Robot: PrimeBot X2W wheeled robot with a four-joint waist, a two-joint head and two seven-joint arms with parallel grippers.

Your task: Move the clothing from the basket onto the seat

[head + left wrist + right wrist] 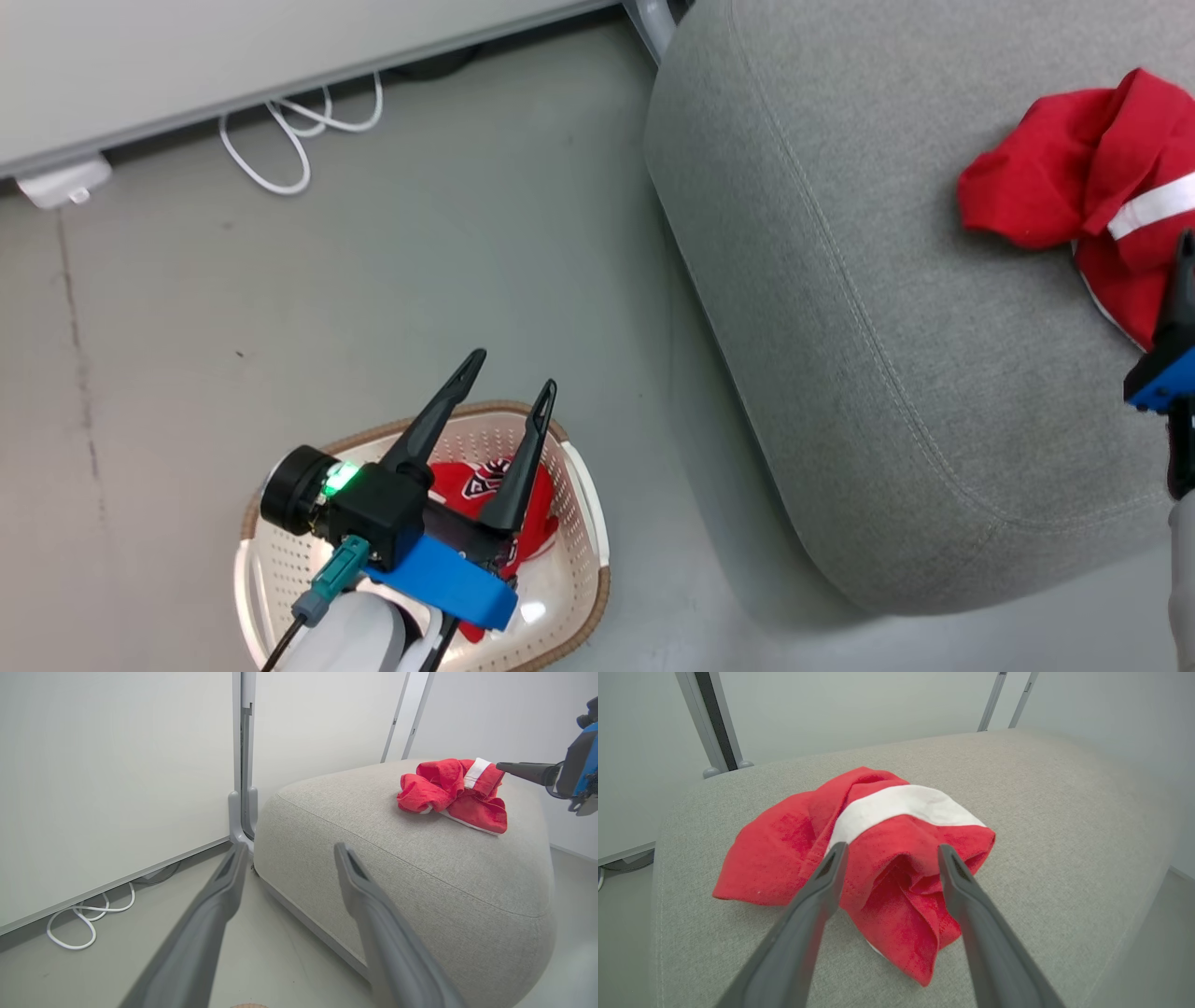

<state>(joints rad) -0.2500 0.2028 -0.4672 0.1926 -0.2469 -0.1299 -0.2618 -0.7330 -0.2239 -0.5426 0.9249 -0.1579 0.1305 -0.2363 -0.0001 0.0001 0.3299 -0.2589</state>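
Garment on seat: one red garment (896, 826) is lying crumpled on top of the seat (887, 327), towards its right side. The cloth is soft and folded over itself, with a broad white band running across it.
Garment in basket: a second red garment (471, 478) with a black-and-white print is lying bunched inside the basket (280, 565), partly hidden by the arm above it.
Basket: it is standing on the floor (373, 280), well apart from the seat. The walls are cream plastic with small holes, the corners are rounded, and a brown woven-look rim is running around the top.
Seat: grey woven fabric, a big rounded shape with a stitched seam following its edge. Much bare surface is lying open around the garment.
Right gripper (892, 848): it is hovering just over the garment on the seat, jaws standing apart and pinching nothing.
Left gripper (513, 370): it is hanging above the basket, jaws spread and gripping nothing.
Open room: smooth grey floor is stretching between the basket and the seat. A white cable (280, 140) is lying looped by the wall panel (187, 56).
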